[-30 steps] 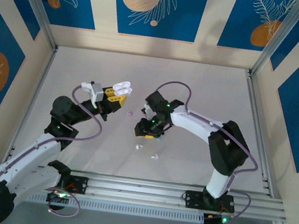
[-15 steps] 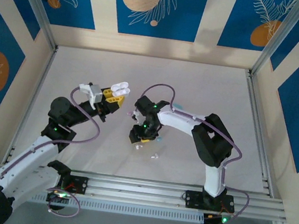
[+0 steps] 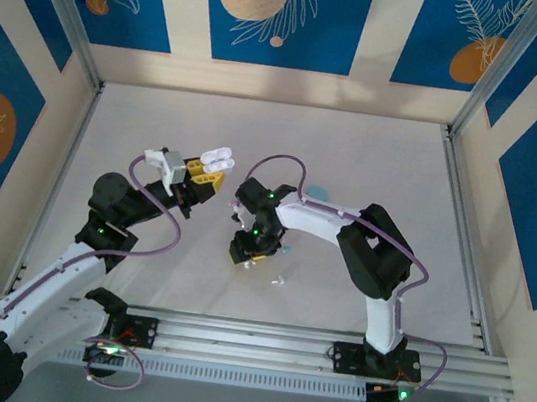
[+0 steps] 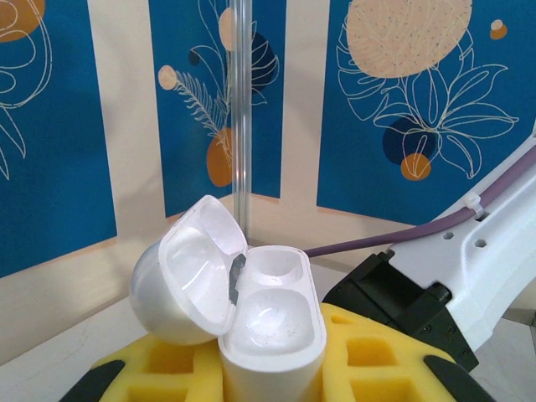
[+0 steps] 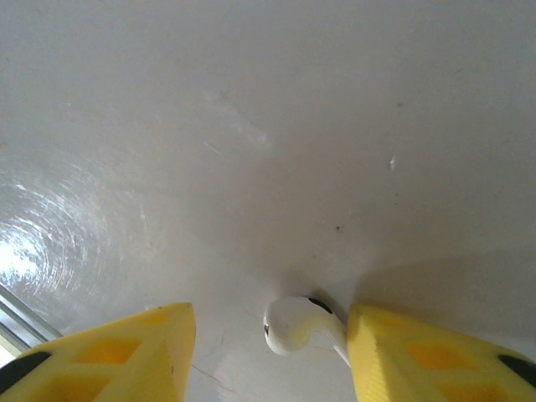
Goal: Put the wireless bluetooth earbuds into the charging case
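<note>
**Left claw** [image 3: 211, 168]: clenched on the case [image 3: 217, 159] and holding it off the table [image 3: 376, 157]. In the wrist view the case [image 4: 272, 314] stood upright between the yellow fingers [image 4: 368, 356]. Its lid was swung open to the claw's left, and both wells looked empty.

**Right claw** [image 3: 249, 249]: released and pointed down at the table. In the wrist view a white bud [image 5: 293, 325] lay on the table [image 5: 276, 126] between the parted fingers [image 5: 126, 352], with its stem toward the right one. Whether the stem touched that finger could not be told. A second, clear bud [image 3: 277, 281] lay loose just beyond the claw, toward the arm bases.

**Progress:** early, by the look of it. The case was opened and presented, but no bud was seated or gripped. Grasping, carrying and inserting were all left to do.

**Change:** over the last second the right claw had swung toward the left arm and the near edge to straddle the white bud. The left claw and case had hardly shifted.
</note>
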